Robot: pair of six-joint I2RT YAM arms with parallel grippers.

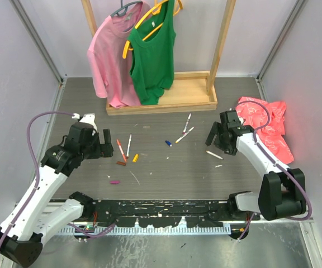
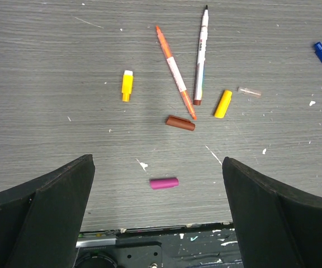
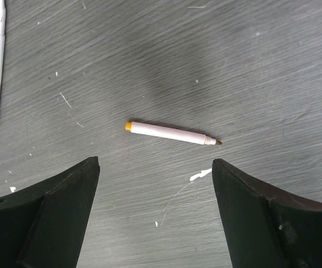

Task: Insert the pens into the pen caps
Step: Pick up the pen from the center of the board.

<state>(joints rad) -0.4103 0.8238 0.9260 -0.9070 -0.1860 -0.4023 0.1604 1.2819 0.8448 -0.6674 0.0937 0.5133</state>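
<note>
your right gripper (image 3: 154, 163) fills the bottom of its wrist view, its black fingers (image 3: 55, 212) wide apart with nothing between them. just ahead of the gap, on the grey wood-grain table (image 3: 250, 67), lies the slim white-barrelled pen with a yellow end and a bare brownish tip (image 3: 172, 133). it runs almost along the line from one finger to the other, so closing at this angle would likely press on its ends. turn the wrist until the jaws cross the barrel, come down centred near the middle, and close gently, leaving the tip end free for capping.

your left gripper (image 2: 158, 162) is spread wide too, and empty. a short magenta plastic cap (image 2: 164, 182) sits just ahead of its gap and a brown cap (image 2: 180, 123) further ahead. the yellow tubular cap (image 2: 223, 104), the likely match, is ahead toward the finger on the right of that view.
</note>
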